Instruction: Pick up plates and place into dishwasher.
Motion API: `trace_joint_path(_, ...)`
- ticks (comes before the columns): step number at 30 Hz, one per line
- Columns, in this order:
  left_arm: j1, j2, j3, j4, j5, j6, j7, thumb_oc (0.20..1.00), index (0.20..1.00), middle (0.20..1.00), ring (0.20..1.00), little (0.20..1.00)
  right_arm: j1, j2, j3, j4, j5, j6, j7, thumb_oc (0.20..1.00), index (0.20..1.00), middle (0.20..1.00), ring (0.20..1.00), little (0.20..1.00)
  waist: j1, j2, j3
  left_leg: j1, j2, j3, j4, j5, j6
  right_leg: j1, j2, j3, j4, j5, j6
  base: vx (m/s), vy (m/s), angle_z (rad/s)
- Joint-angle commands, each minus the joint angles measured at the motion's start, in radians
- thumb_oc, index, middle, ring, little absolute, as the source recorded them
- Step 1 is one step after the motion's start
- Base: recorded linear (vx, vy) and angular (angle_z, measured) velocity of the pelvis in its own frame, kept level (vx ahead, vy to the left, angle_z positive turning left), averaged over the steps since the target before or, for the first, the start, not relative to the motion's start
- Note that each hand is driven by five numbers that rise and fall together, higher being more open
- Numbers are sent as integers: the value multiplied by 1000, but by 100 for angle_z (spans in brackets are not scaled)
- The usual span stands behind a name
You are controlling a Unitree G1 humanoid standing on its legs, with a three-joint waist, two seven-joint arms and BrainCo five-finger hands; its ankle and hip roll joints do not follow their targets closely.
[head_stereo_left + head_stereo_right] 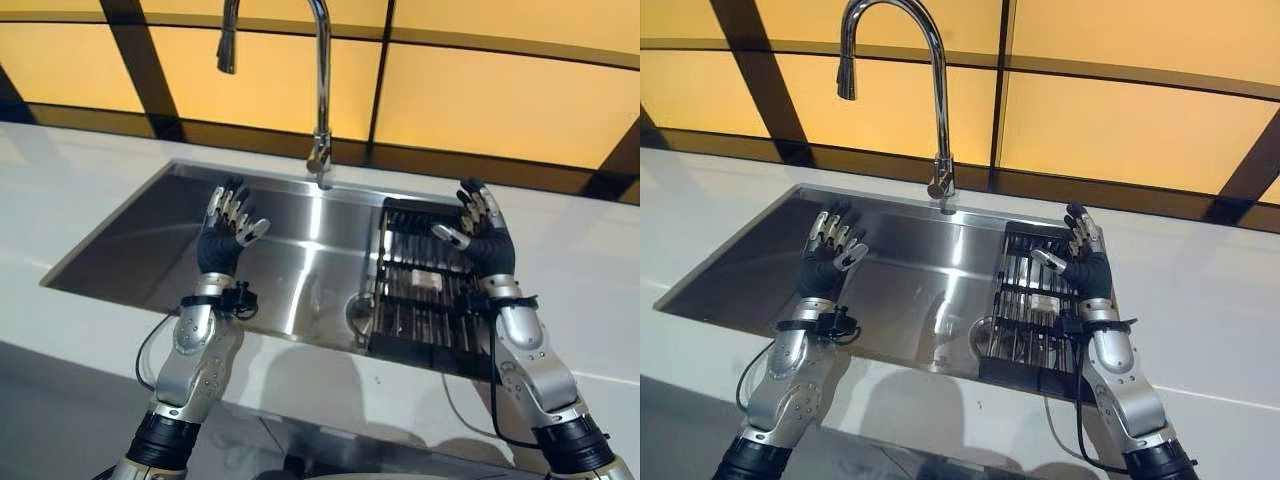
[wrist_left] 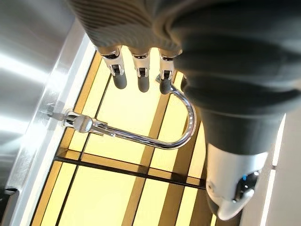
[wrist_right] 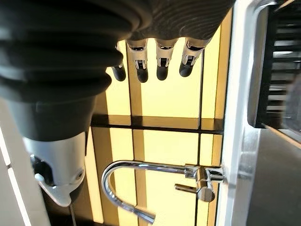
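Both hands hover open over a steel sink (image 1: 150, 265), fingers straight and holding nothing. My left hand (image 1: 226, 233) is above the sink's left half. My right hand (image 1: 480, 235) is above a black wire rack (image 1: 420, 300) that sits in the sink's right part. A small pale piece (image 1: 428, 282) lies on the rack. I see no plate in any view. In the left wrist view the left hand's fingers (image 2: 138, 70) point straight towards the tap, and the right hand's fingers (image 3: 160, 61) do the same in the right wrist view.
A tall chrome tap (image 1: 322, 90) arches over the back middle of the sink. White counter (image 1: 590, 280) runs round the sink. Yellow panels with dark bars (image 1: 480, 90) form the wall behind. A drain (image 1: 360, 310) lies near the rack's left edge.
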Motion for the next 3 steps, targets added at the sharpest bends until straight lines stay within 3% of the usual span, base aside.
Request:
trace_joint_path(1,-13,2,26,-12,62,-36,-20,1000,1000,1000,1000,1000,0,14,-25,-45,-12,-61,2,1000,1000,1000,1000,1000,5,1,-84,90,104,18,7,-109,-96,-100,21,20,-70,154,4,9,20,-4)
trace_joint_path(3,-11,3,30,-5,51,-31,-21,1000,1000,1000,1000,1000,1,24,-23,-43,-23,-59,2,1000,1000,1000,1000,1000,4,7,-89,100,106,23,-17,-102,-96,-100,18,12,-70,155,8,5,9,-2)
